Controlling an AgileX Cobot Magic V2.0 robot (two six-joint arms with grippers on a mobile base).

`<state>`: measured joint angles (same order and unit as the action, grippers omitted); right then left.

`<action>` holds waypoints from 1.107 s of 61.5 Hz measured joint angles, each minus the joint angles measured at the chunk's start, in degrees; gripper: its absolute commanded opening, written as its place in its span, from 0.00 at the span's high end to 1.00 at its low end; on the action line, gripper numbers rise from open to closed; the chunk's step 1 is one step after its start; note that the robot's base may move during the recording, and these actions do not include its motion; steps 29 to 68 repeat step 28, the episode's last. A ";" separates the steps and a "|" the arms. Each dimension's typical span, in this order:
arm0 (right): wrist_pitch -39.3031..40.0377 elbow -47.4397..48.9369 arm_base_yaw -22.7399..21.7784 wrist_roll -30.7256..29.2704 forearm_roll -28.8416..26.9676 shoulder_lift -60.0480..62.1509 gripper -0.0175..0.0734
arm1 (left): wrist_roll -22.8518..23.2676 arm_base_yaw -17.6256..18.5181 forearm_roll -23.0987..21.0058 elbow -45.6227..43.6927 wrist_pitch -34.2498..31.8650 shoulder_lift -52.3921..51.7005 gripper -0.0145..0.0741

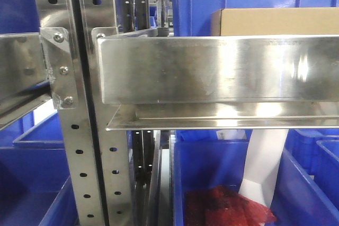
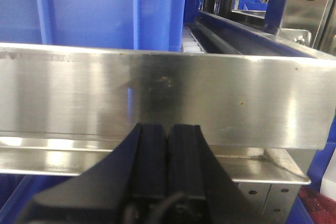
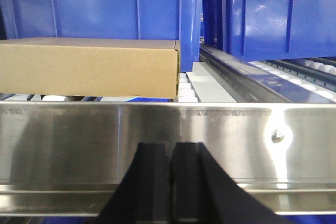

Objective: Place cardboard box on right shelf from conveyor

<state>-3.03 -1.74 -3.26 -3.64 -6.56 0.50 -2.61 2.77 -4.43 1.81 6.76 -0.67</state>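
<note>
You face the shelf (image 1: 212, 70): polished stainless steel with a tall, mirror-bright front lip and a narrow flange folded out below it. Its left end is bolted to the uprights (image 1: 85, 146), grey steel posts punched with rows of round holes. A second steel lip (image 1: 18, 70) runs off to the left of those posts.

Behind and below stand the bins (image 1: 212, 168), smooth blue plastic with ribbed walls. The bin under the shelf holds a crumpled red sheet (image 1: 228, 207) and a white paper strip (image 1: 262, 165) leaning against its rim.

The box (image 3: 89, 66) is plain tan cardboard, a flat slab with smooth unprinted sides. It rests on the shelf's white rollers (image 3: 186, 90) just behind the front lip, toward the shelf's right end in the front view, with blue bins behind it.

Your left end effector (image 2: 168, 145) hangs just before the lip, its black rubbery pads pressed together and holding nothing. Your right end effector (image 3: 172, 166) sits likewise, with only a thin slit between its pads, also holding nothing.
</note>
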 measured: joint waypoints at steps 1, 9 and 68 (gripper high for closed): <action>0.00 0.00 0.00 0.00 0.00 0.00 0.73 | 0.00 0.00 0.00 0.00 0.00 0.00 0.97; 0.00 0.00 0.00 0.00 0.00 0.00 0.73 | 0.00 0.00 0.00 0.00 0.00 0.00 0.97; 0.00 0.00 0.00 0.00 0.00 0.00 0.73 | 0.00 0.00 0.00 0.00 0.00 0.00 0.97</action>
